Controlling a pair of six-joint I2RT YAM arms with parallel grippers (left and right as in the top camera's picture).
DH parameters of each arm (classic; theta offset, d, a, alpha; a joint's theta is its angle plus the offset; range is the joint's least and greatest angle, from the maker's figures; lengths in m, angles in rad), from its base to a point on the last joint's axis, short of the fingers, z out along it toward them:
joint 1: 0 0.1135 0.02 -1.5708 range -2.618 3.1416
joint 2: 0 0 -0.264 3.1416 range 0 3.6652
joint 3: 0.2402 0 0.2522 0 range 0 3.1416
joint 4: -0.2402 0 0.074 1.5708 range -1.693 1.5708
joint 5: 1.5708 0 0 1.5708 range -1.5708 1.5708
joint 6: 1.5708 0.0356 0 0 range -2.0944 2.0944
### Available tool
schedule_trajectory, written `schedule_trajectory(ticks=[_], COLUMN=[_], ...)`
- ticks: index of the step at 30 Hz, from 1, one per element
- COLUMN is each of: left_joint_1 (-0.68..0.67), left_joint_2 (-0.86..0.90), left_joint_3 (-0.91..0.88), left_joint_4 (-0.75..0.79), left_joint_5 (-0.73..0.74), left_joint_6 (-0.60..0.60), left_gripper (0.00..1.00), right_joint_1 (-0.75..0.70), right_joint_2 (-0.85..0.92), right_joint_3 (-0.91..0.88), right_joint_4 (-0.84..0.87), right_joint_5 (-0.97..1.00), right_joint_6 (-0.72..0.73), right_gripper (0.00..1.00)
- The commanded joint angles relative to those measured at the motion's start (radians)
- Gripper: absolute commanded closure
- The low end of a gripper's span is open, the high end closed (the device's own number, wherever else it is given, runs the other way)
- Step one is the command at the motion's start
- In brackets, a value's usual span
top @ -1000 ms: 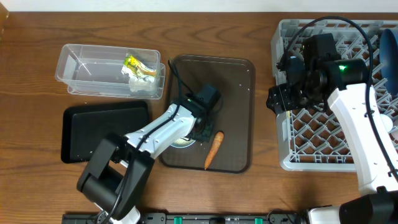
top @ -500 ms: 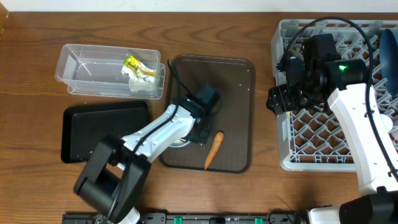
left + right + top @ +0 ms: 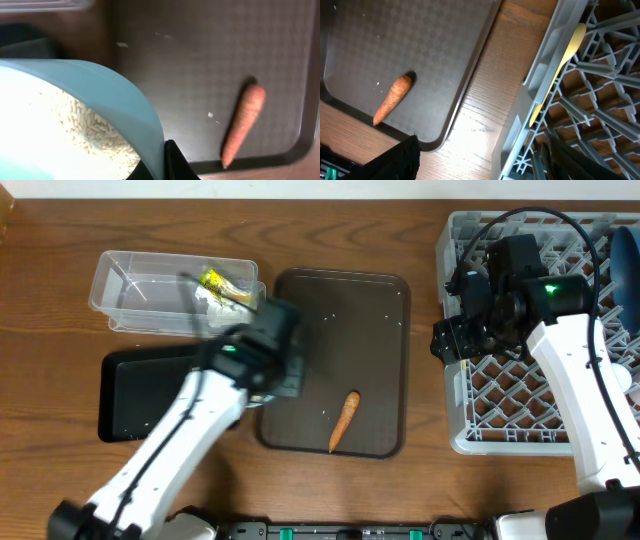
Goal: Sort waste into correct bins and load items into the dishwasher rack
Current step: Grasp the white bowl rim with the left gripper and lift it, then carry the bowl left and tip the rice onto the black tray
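Note:
In the left wrist view my left gripper (image 3: 162, 165) is shut on the rim of the small light-blue cup (image 3: 115, 95), which holds white rice (image 3: 75, 125). Seen from overhead, the left gripper (image 3: 275, 365) is blurred at the brown tray's (image 3: 380, 330) left edge, by the black bin (image 3: 140, 395), and hides the cup. The orange carrot (image 3: 344, 420) lies on the tray. The clear tub (image 3: 150, 295) holds the yellow-green wrapper (image 3: 215, 280) and tissue (image 3: 215, 300). My right gripper (image 3: 480, 165) is open over the left edge of the grey rack (image 3: 540, 380), near the yellow spoon (image 3: 560, 65).
A blue plate (image 3: 628, 265) stands at the rack's far right edge. A few stray rice grains (image 3: 210, 115) lie on the tray beside the carrot (image 3: 243, 122). Bare wood shows between tray and rack.
My left gripper finished closing on the cup, lifted it off the tray and swung left toward the black bin. The right arm stayed still.

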Motion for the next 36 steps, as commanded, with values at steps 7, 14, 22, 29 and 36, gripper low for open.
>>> schedule_trajectory(ticks=[7, 14, 22, 29, 36], left_joint_1=[0.373, 0.656, 0.902, 1.012, 1.037], left_joint_2=[-0.04, -0.039, -0.037, 0.019, 0.165], left_joint_3=[-0.007, -0.06, -0.18, -0.272, -0.296], left_joint_4=[-0.013, 0.0, 0.128, 0.235, 0.257], left_joint_5=[0.333, 0.64, 0.976, 1.204, 1.429], left_joint_6=[0.11, 0.261, 0.284, 0.307, 0.503], left_gripper=[0.94, 0.94, 0.94, 0.94, 0.94], right_joint_1=[0.002, 0.002, 0.002, 0.002, 0.002], right_joint_2=[0.007, 0.007, 0.007, 0.007, 0.006], right_joint_3=[0.0, 0.0, 0.0, 0.0, 0.0], right_joint_4=[-0.002, -0.002, -0.004, -0.006, -0.006], right_joint_5=[0.004, 0.003, 0.003, 0.003, 0.003], right_joint_6=[-0.019, -0.018, -0.018, -0.018, -0.018], right_gripper=[0.23, 0.23, 0.23, 0.23, 0.23])
